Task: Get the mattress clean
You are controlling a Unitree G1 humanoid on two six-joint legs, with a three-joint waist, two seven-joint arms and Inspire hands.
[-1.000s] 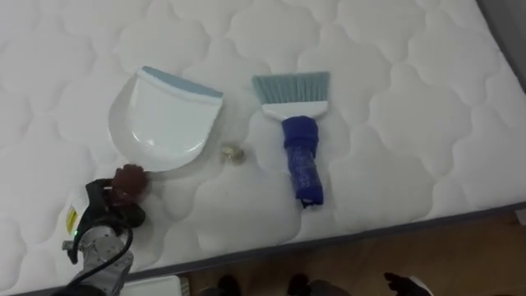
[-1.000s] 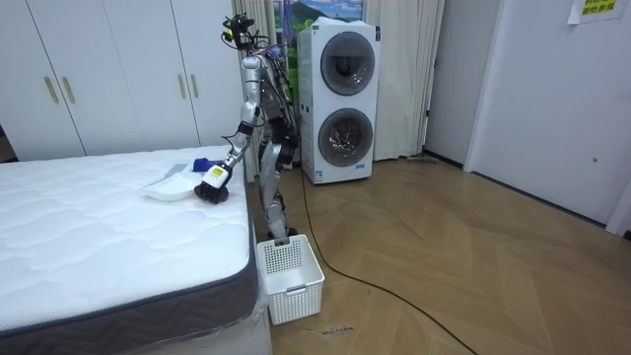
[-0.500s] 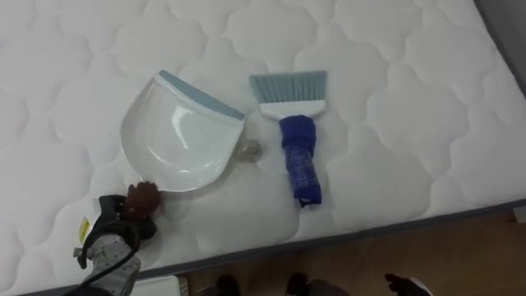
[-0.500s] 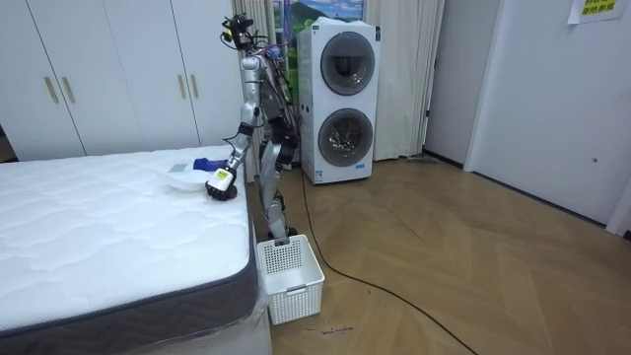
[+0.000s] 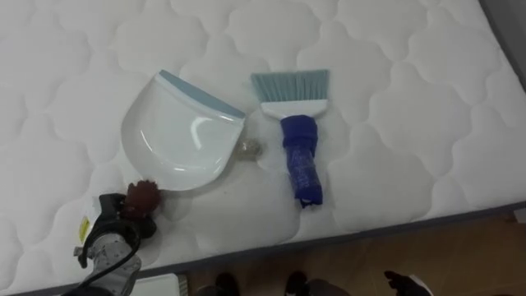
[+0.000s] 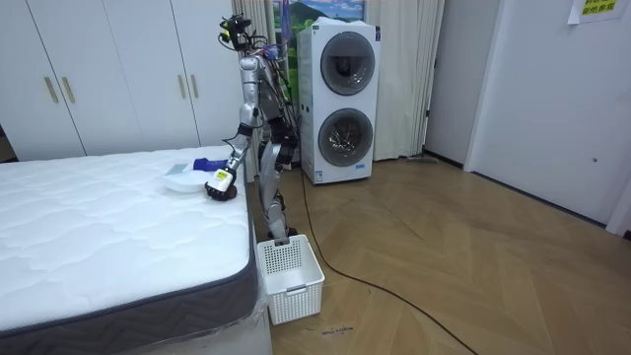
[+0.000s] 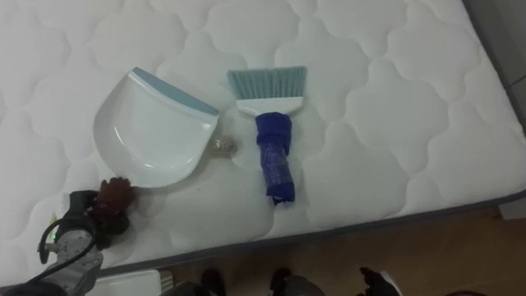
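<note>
Far left, near edge of the bed: the left hand is clenched round the reddish handle end of the dustpan. That's where the change is. A second ago the dustpan sat squarer and further left, with its blue lip facing the far side. Now it has swung round and slid right, so the lip angles toward the brush. In the last half second it has barely budged, so I'd say the repositioning has only paused.

Just right of the lip is the little crumpled scrap, touching the dustpan's edge or as good as. Right of that the brush lies flat and untouched, bristles pointing far, blue handle pointing near. So my read is that the dustpan still needs turning to bring its lip to the scrap, before any flicking in with the brush, which nobody is holding yet.

Low right, over the floor, a dark shape is probably the right hand. Can't tell what it's doing.

Writing: there's a yellow sticker on the left wrist and a yellow note high on the wall in the room view, both too small to read.
</note>
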